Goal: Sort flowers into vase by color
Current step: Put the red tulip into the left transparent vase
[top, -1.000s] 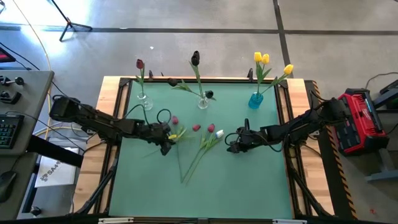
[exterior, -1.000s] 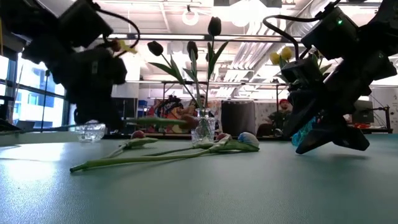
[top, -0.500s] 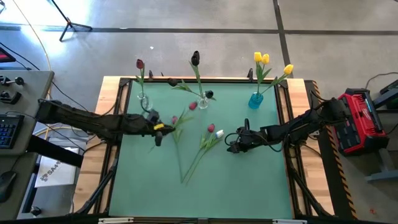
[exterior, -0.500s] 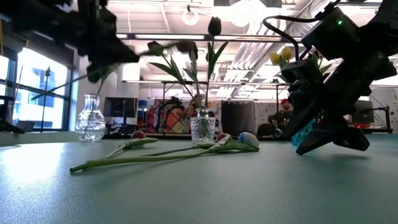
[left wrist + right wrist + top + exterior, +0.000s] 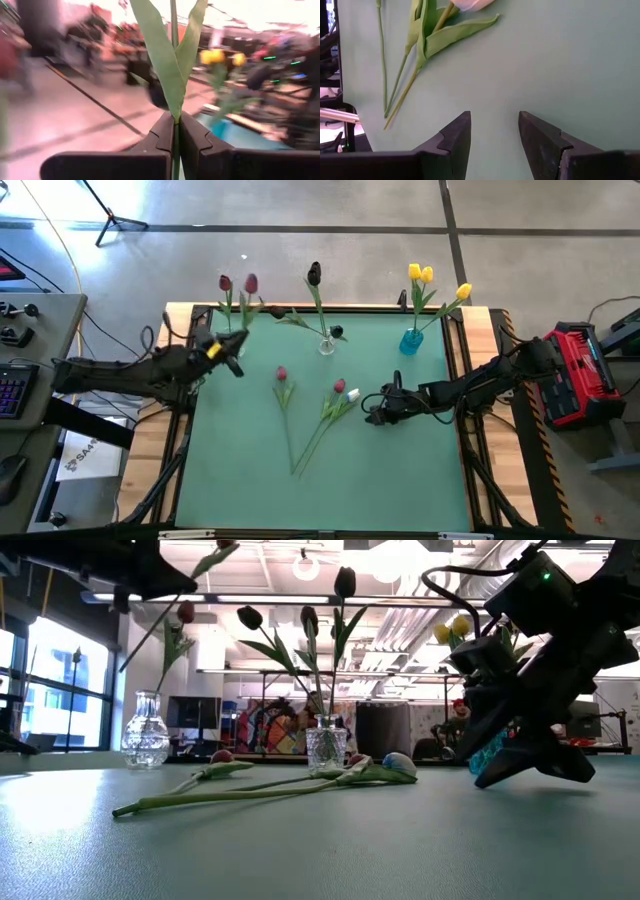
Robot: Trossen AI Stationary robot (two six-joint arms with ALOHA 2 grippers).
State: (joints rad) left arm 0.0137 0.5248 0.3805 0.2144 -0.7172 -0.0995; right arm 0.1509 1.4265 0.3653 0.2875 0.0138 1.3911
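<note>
Fingers of the left gripper [image 5: 176, 131] pinch a thin green stem, two smooth blade-shaped leaves rising past them; this red tulip [image 5: 250, 283] slants clearly, head toward the table's far edge, beside another red tulip [image 5: 224, 283] in the rounded clear glass vase [image 5: 146, 730] at the far left corner. Right gripper [image 5: 372, 410] hovers low over the green mat [image 5: 400, 470], jaws parted and holding nothing, just beside the white tulip [image 5: 353, 394]. Three loose flowers [image 5: 312, 425] lie mid-mat, stems running toward the near edge. Near half of the mat lies open.
</note>
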